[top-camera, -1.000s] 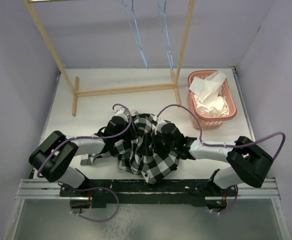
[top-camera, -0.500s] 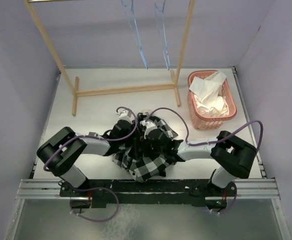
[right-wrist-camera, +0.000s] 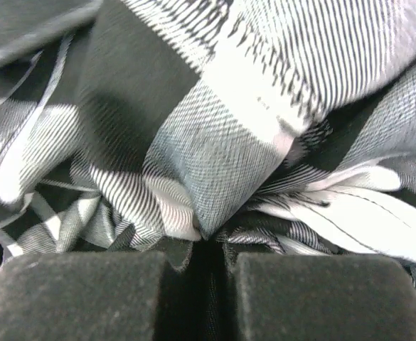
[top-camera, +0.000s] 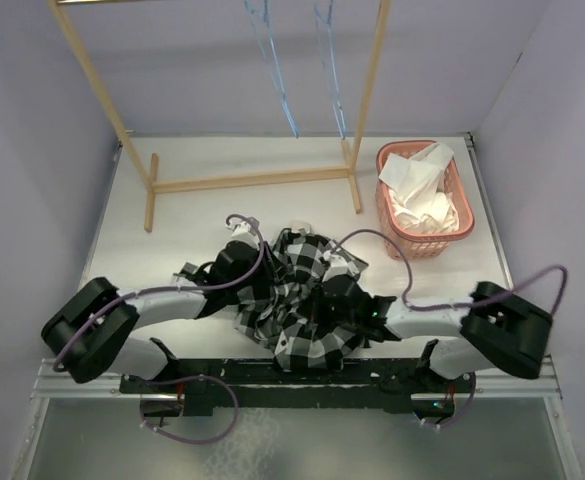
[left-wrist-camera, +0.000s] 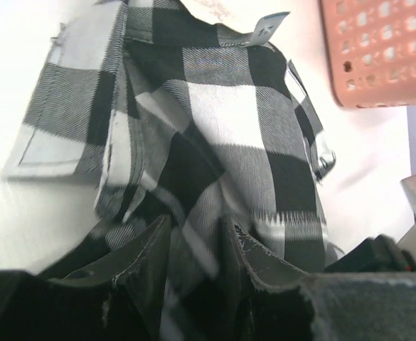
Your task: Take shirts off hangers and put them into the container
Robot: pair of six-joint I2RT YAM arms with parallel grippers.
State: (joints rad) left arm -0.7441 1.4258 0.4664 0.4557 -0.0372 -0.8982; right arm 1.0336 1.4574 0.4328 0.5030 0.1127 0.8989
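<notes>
The black-and-white plaid shirt (top-camera: 297,300) lies bunched on the table between my two arms. My left gripper (left-wrist-camera: 197,238) is partly open around a fold of the plaid shirt (left-wrist-camera: 215,121), with cloth filling the gap between its fingers. My right gripper (right-wrist-camera: 209,249) is shut on the plaid shirt (right-wrist-camera: 215,163), pinching a gathered peak of cloth. In the top view both grippers are mostly buried in the fabric. The white shirt (top-camera: 417,195) sits in the salmon-pink container (top-camera: 382,205) at the right. Two light-blue hangers (top-camera: 272,70) (top-camera: 330,60) hang bare on the rack.
The wooden rack (top-camera: 252,180) stands across the back of the table, its right post just left of the basket. The basket's perforated wall (left-wrist-camera: 378,50) shows at the upper right of the left wrist view. Purple walls close in both sides.
My right gripper has closed from wide open onto the plaid cloth. Both arms have shifted, and the bundle has gathered tighter and come slightly toward the near edge.
</notes>
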